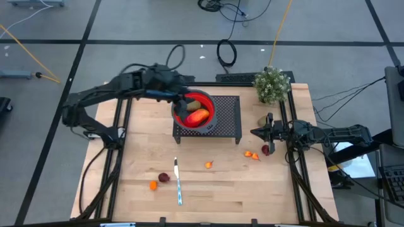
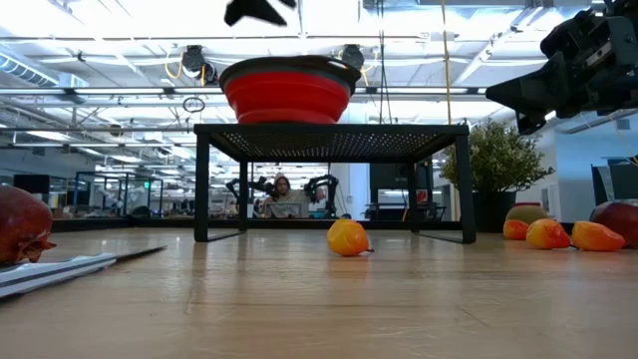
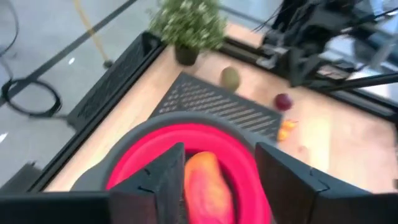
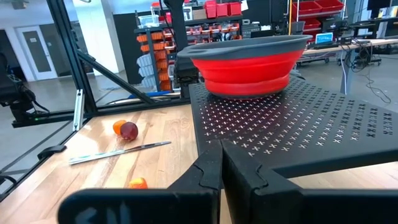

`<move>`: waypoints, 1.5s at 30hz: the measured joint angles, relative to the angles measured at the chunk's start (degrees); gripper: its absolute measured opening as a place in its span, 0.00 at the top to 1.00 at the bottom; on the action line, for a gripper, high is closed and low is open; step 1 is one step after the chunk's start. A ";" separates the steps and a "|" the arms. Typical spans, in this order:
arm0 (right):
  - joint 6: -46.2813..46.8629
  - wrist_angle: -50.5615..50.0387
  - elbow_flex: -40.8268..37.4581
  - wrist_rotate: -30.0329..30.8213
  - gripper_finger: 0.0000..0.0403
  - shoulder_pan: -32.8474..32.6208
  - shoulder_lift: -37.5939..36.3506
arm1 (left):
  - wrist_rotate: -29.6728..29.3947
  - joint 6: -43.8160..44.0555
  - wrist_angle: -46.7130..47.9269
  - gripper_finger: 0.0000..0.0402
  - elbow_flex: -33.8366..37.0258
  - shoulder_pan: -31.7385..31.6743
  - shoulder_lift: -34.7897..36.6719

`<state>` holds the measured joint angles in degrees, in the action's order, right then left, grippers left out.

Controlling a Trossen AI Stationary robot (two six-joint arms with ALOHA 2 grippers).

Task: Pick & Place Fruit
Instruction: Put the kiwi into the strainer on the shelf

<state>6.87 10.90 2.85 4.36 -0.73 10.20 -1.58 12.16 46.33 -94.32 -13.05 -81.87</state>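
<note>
While left gripper [image 1: 182, 101] hovers, red-orange fruit [image 1: 197, 116] bowled [image 1: 207, 103]

We see a pale wood table [image 1: 208, 195], planked, with a smooth matt finish. The black stand [image 4: 323, 130] looks like perforated metal, matt. The red bowl [image 4: 249, 62] reads as soft ribbed plastic or silicone, slightly shiny, with a matt grey rim. The knife [image 1: 177, 180] has a bright metal blade. The red-orange fruit [image 3: 208, 186] looks smooth and glossy. The left gripper fingers [image 3: 165, 180] are matt dark plastic.
</note>
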 joint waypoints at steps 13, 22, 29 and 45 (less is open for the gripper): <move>0.00 0.04 0.00 0.00 1.00 -0.02 0.00 | -2.95 -0.34 0.17 0.90 -0.02 5.14 4.36; -0.02 0.13 -0.01 0.01 1.00 0.00 0.00 | -1.25 -0.77 0.15 0.98 -0.02 5.11 4.36; 0.88 2.14 -0.01 0.02 1.00 -0.02 -0.02 | 1.64 -4.20 -3.46 0.99 2.98 5.11 4.55; 1.45 9.19 -0.01 0.03 1.00 0.00 -0.02 | 2.01 1.53 -32.99 0.99 35.80 6.16 23.13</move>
<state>8.32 20.09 2.83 4.39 -0.74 10.17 0.43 13.70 13.34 -58.52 -6.90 -58.74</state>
